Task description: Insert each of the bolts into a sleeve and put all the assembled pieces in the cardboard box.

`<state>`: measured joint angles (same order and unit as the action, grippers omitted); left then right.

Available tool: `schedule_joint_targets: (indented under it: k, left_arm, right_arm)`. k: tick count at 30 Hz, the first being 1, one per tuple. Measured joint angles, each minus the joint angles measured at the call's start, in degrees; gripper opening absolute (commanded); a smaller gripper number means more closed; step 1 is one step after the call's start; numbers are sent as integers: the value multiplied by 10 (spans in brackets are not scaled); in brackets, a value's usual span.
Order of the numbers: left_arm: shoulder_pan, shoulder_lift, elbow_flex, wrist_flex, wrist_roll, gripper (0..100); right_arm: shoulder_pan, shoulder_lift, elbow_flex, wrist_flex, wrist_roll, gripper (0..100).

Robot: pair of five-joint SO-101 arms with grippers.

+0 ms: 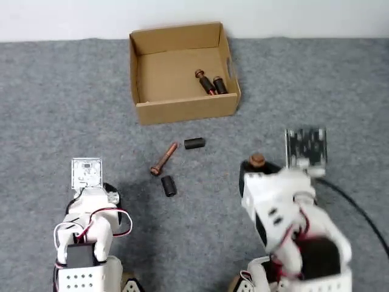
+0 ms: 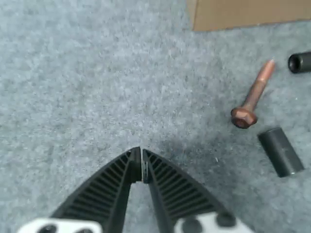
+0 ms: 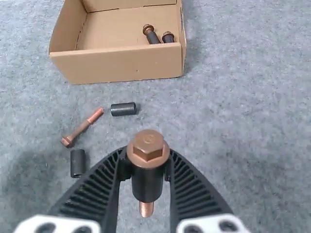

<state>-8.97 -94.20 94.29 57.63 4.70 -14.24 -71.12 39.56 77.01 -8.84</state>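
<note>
Two assembled pieces (image 1: 211, 83), each a copper bolt seated in a black sleeve, lie side by side inside the cardboard box (image 1: 185, 111), against the wall on my right-hand side.

One cardboard box, open-topped, stands at the far side of the desk (image 1: 61, 91), which is covered in grey carpet-like material.

One loose bolt (image 1: 165, 158), copper-coloured, lies flat on the desk in front of the box, between my two arms. Its hex head points toward me and its tip toward the box.

Two loose sleeves, black and short, both lie on their sides. The far sleeve (image 1: 194, 143) is just beside the bolt's tip, on the box side. The near sleeve (image 1: 168, 185) is just beside the bolt's head, on my side. Neither touches the bolt.

One held piece (image 3: 147, 184), a bolt already in its sleeve, sits in my right fingers (image 3: 146, 160). They are clamped on the black sleeve from both sides. The hex head sits above the finger tips and the threaded end pokes out past the far end of the sleeve. In the high view the head faces upward, to the right of the loose parts and short of the box.

My left fingers (image 2: 141, 162) are pressed together tip to tip with nothing between them. They hang over bare desk, to the left of the loose bolt and the near sleeve and apart from both.
</note>
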Motion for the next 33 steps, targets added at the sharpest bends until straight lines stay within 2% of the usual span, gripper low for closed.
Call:
schedule_joint_targets:
  k: [3, 7, 20, 26, 33]
  left_arm:
    - [0, 1, 26, -39, 0, 6]
    - [0, 5, 28, -52, 0, 6]
    - [-31, 5, 28, -52, 0, 6]
    - [-31, 5, 28, -52, 0, 6]
    - [-31, 5, 28, -52, 0, 6]
  right_arm:
    - [1, 80, -63, -1, 0, 9]
    - [0, 178, -140, -37, 0, 9]
    - [-6, 487, -252, -340, 120, 9]
    - [-52, 605, -316, -436, 153, 9]
    - [-79, 738, -384, -519, 156, 9]
